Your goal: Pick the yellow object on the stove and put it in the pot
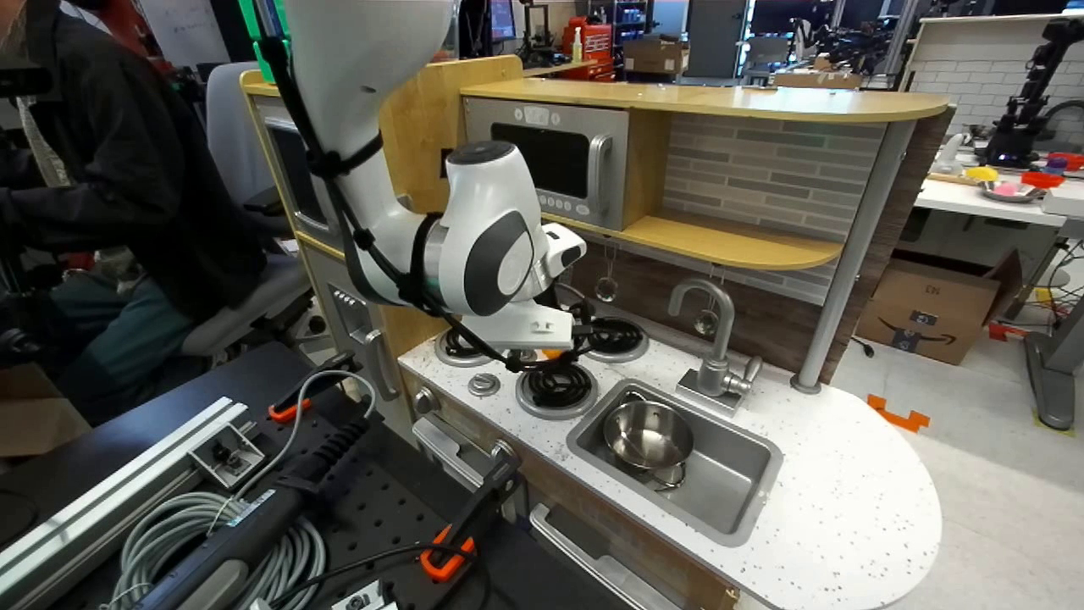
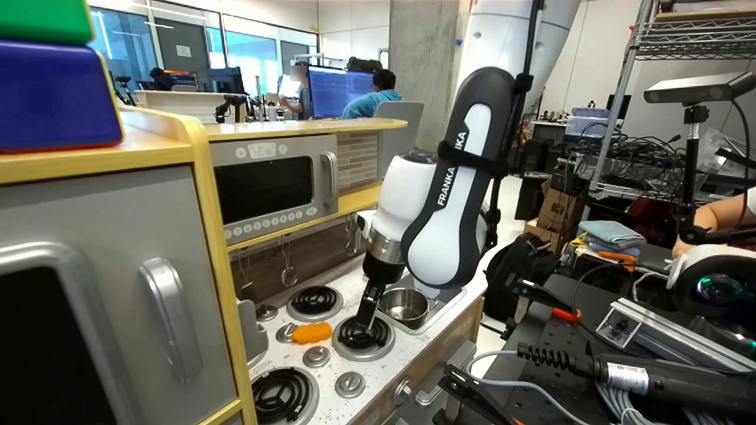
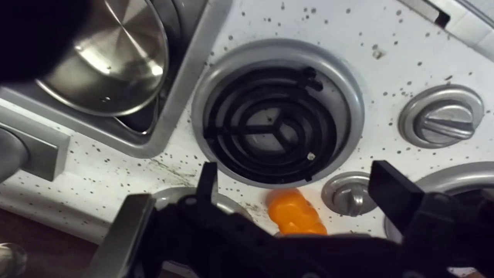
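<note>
Lying on the stove [image 3: 380, 88], the toy [image 2: 312, 333], orange-yellow and lumpy, is bordered by burners [image 2: 315, 300] and by silver knobs [image 2: 316, 356]. One of its ends is set against or over one knob [image 2: 284, 333] in an exterior view; which of the two cannot be told. In the wrist view the toy is partly hidden by the gripper [image 3: 294, 166], and its visible end is seen just beside the rim of the burner [image 3: 276, 129] next to the sink [image 1: 732, 500]. Above that burner, in an exterior view, the gripper is held pointing down. The fingers [image 3: 391, 193] are spread well apart, and the toy is seen through the gap; whether the coil is touched by a fingertip cannot be told. Most of the toy is covered by the arm [image 1: 364, 102] in an exterior view. Well apart from the toy, the pot [image 1: 648, 434] is stood in the sink, its open top turned upward. Beside the sink, a faucet [image 1: 722, 339] is fixed to the speckled counter [image 1: 855, 500]. Along the back, utensils [image 1: 607, 290] are hung below a microwave [image 1: 542, 157]. Nearer the camera, a black bench [image 1: 398, 479] is partly covered by coiled cable [image 1: 165, 521], a rail [image 1: 118, 487] and clamps [image 1: 440, 555]. Beyond the bench, a person [image 1: 127, 161] in dark clothes is partly seen.
</note>
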`<state>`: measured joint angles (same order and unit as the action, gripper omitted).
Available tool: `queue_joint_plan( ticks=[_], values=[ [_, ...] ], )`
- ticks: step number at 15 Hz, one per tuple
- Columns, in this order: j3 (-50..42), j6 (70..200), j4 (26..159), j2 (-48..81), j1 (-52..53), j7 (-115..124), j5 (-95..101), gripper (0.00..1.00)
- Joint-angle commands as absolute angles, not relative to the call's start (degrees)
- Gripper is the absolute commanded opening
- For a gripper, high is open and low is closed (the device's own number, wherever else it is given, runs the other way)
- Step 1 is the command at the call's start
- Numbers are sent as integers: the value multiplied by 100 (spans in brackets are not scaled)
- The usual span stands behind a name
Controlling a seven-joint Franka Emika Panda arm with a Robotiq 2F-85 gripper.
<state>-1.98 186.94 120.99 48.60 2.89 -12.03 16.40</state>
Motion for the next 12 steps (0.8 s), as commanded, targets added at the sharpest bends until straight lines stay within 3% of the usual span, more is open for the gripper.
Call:
queue_joint_plan(
  ticks=[1, 4, 12],
  values=[
    [479, 19647, 11632, 5486, -258, -1340, 1699, 100],
    [766, 20357, 11395, 5890, -439, -1384, 1987, 100],
    [1141, 19819, 9803, 6556, -690, -1421, 2375, 100]
  ],
)
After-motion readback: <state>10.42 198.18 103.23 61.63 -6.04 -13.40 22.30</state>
